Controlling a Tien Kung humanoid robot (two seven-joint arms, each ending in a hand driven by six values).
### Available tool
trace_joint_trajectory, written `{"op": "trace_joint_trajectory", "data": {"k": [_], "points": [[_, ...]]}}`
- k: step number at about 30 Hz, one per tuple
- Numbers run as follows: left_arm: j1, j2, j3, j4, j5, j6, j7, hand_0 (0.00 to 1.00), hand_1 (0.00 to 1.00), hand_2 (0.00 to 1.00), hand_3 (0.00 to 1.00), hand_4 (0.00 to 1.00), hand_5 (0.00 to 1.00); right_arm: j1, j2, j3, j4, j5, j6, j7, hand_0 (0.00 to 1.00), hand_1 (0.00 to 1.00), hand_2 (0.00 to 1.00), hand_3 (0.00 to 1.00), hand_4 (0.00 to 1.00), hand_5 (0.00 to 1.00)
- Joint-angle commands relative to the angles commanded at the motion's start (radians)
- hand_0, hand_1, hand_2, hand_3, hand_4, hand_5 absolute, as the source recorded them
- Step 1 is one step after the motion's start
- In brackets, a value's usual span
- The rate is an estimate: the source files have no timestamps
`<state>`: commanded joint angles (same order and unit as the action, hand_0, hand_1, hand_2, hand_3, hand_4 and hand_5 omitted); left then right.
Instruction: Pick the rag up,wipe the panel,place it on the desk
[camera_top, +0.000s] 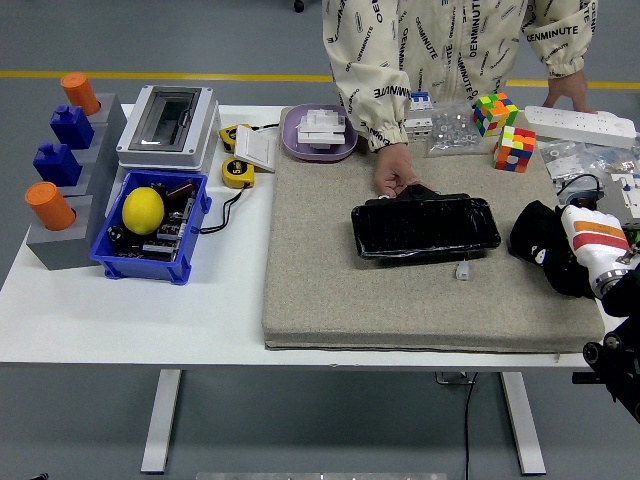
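The glossy black panel (425, 227) lies flat in the middle of the beige mat (330, 290). A person's hand (395, 181) rests at the panel's far left corner. The black rag (545, 248) is bunched at the mat's right edge, a short way right of the panel. My right hand (590, 243), white with an orange stripe, comes in from the right edge and is shut on the rag. The rag's underside appears to touch the mat. My left arm does not show.
A blue bin (150, 230) with a yellow ball, a grey electrical box (168, 122) and a block stand (65, 170) fill the left side. Tape measures (237, 172), a purple dish (318, 135), two puzzle cubes (513, 147) and a power strip (580, 125) line the far edge. A small white piece (463, 270) lies by the panel.
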<state>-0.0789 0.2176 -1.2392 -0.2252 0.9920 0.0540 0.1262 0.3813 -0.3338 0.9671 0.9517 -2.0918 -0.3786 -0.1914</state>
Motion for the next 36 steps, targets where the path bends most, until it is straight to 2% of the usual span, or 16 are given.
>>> {"op": "trace_joint_trajectory", "data": {"k": [3,10,14,23,36], "points": [[0.0,0.001,-0.003,0.0,0.002,0.0,0.0,0.653,0.66,0.695,0.581,0.675,0.436,-0.001,0.004,0.003,-0.001,-0.006,0.002,-0.009,0.412,0.489,0.536,0.515,0.699,0.182],[0.002,0.007,-0.003,0.001,0.005,0.001,0.001,0.653,0.66,0.695,0.581,0.675,0.436,0.013,0.03,0.014,-0.003,-0.035,-0.004,-0.099,0.412,0.489,0.536,0.515,0.699,0.182],[0.001,0.011,-0.003,0.0,0.008,0.001,0.001,0.653,0.66,0.695,0.581,0.675,0.436,0.023,0.028,0.01,0.018,-0.026,0.003,-0.152,0.412,0.489,0.536,0.515,0.699,0.182],[0.004,0.02,-0.002,0.001,0.011,0.002,0.002,0.653,0.66,0.695,0.58,0.674,0.435,0.006,-0.005,0.001,0.095,0.064,0.032,-0.263,0.412,0.489,0.536,0.515,0.699,0.182],[0.005,0.029,-0.003,-0.002,0.019,0.002,0.001,0.653,0.661,0.695,0.58,0.675,0.435,-0.052,-0.008,0.024,0.248,0.118,0.066,-0.392,0.412,0.489,0.536,0.515,0.699,0.182]]}}
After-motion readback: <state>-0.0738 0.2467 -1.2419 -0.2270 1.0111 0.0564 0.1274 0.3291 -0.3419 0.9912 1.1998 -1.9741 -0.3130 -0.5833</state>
